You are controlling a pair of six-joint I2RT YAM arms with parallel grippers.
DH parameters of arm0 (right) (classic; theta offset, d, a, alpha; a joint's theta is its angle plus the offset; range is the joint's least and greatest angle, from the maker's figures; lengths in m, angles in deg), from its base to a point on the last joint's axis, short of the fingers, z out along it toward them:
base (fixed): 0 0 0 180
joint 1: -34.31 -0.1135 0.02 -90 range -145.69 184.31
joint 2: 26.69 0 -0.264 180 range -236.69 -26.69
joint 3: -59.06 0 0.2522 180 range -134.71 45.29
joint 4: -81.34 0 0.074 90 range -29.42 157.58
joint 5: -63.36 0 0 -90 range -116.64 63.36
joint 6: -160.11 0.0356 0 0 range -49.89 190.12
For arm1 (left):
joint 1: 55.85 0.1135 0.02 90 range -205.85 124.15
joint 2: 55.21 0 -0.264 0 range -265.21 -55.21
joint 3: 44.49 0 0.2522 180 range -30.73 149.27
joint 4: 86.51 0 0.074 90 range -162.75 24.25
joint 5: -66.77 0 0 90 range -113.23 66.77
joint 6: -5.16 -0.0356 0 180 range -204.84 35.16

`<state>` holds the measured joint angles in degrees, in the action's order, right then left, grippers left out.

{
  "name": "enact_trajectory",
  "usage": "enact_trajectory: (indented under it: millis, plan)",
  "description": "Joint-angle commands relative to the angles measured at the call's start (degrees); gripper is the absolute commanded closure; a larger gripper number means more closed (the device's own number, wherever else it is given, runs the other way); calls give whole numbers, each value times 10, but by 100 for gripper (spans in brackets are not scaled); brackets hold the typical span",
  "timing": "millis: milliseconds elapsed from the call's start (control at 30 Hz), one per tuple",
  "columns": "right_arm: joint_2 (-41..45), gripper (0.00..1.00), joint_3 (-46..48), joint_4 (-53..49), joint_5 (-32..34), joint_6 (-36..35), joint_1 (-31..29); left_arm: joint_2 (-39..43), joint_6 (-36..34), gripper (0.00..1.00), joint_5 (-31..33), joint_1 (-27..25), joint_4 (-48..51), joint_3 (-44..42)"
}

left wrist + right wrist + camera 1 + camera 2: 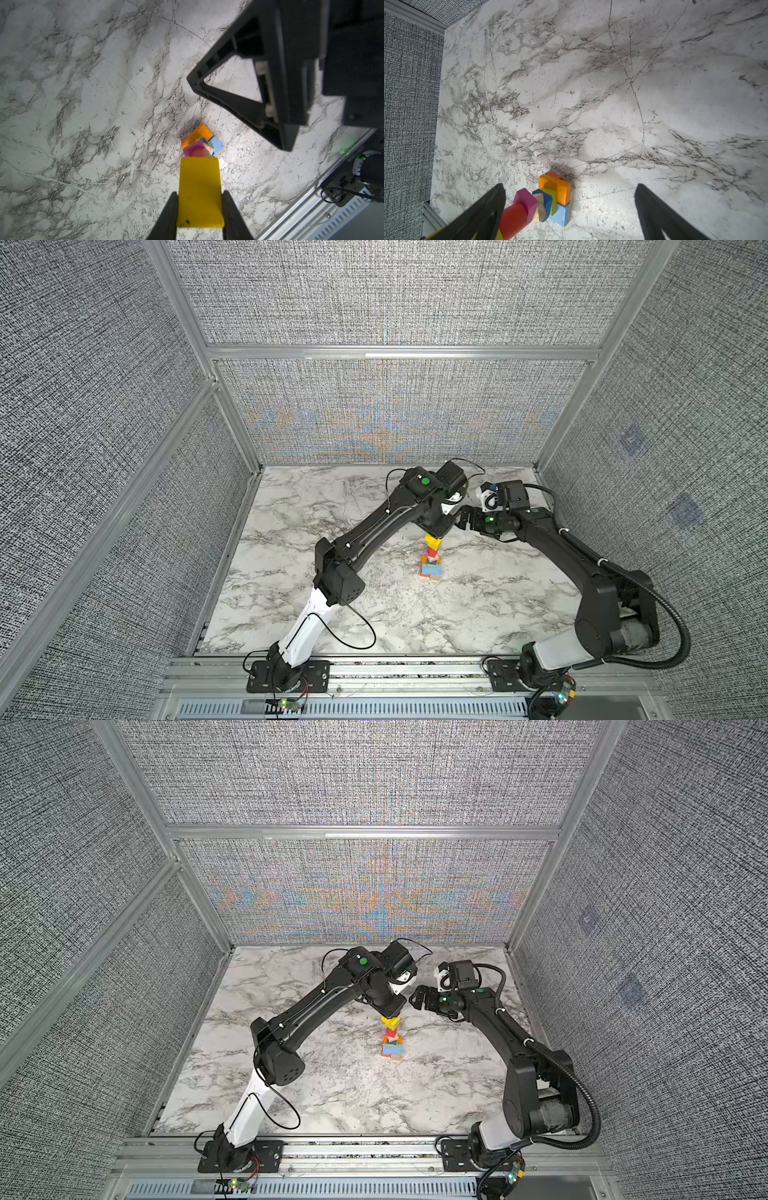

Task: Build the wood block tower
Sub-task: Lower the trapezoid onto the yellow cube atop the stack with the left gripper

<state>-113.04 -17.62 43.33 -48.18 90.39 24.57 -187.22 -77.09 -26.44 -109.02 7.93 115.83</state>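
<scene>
A: Where is the tower [432, 562] found?
B: On the worktop [374, 614], a little below the middle of both top views. An orange brick [556, 187] and a light blue brick [560, 214] are seen near its foot.
A: And the end effectors?
B: The yellow block [199, 187] is grasped by the left end effector [200, 196] just over the tower's top; whether it rests there cannot be told. The right end effector [569, 186] is released, jaws wide apart, right of it in both top views

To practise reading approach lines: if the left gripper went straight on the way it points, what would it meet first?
Most likely the tower: the left gripper, shut on the yellow block, points down over its red block. Whether they touch is unclear.
</scene>
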Motion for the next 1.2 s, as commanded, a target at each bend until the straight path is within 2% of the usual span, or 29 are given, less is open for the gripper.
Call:
enact_trajectory:
  millis: [0,967,1167]
  plan:
    - [-1,1,-5,-8,-5,-4,0,-1,1,73,-10,-1,-9,3]
    - [-4,1,-6,-6,-10,-3,0,-9,8,68,-18,-1,-8,0]
    - [-5,1,-5,-6,-10,-3,0,-9,7,61,-20,0,-5,0]
